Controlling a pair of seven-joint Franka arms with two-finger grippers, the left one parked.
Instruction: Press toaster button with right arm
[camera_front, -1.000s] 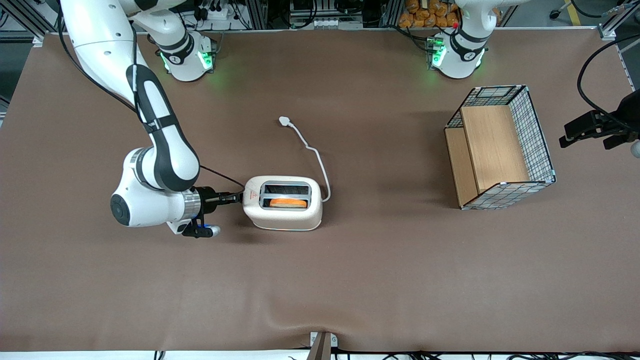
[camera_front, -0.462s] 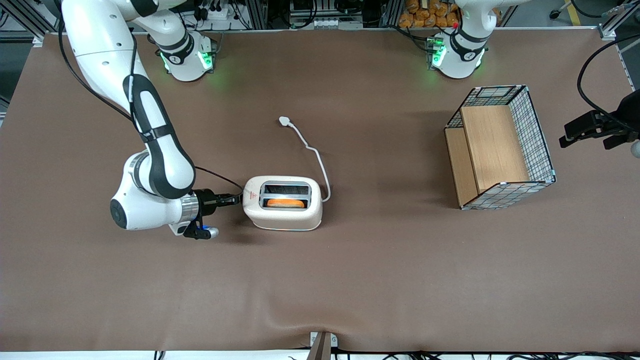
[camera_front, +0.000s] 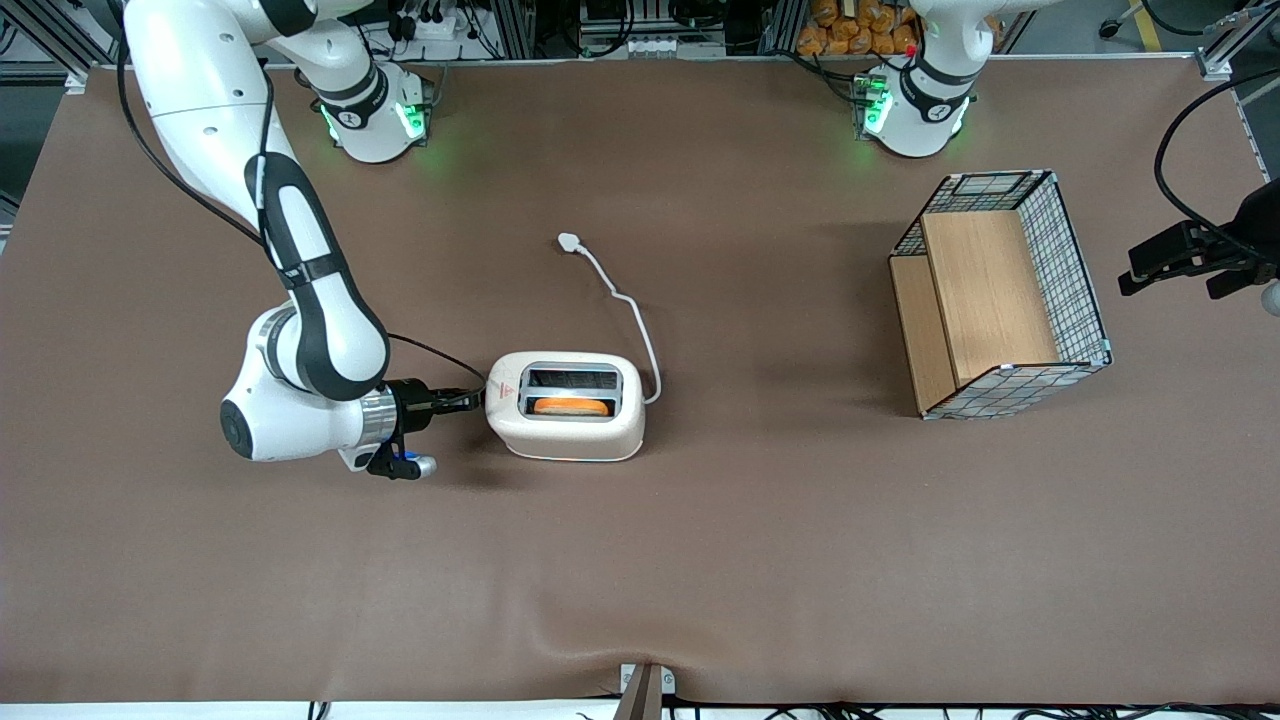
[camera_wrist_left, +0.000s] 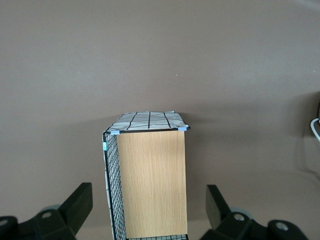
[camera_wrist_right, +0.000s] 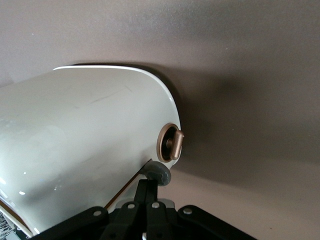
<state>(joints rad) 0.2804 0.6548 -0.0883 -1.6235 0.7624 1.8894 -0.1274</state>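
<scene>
While hidden frontally, fingers (camera_wrist_right: 150, 187) touch toaster button (camera_wrist_right: 159, 173).

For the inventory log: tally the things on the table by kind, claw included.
Toaster: 1
Toast: 1
Cord: 1
Wire basket: 1
Claw, shut, at the toaster's narrow end: 1
Total: 5

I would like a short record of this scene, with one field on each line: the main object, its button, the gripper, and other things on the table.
toaster: cream-white rounded two-slot toaster, an orange slice in the slot nearer the front camera
toaster button: small pale grey knob on the narrow end
gripper: slim black right gripper, shut, fingertips at the button
dial: brownish round dial beside the button
cord: thin white cord with plug
basket: wire basket with wooden boards, toward the parked arm's end
</scene>
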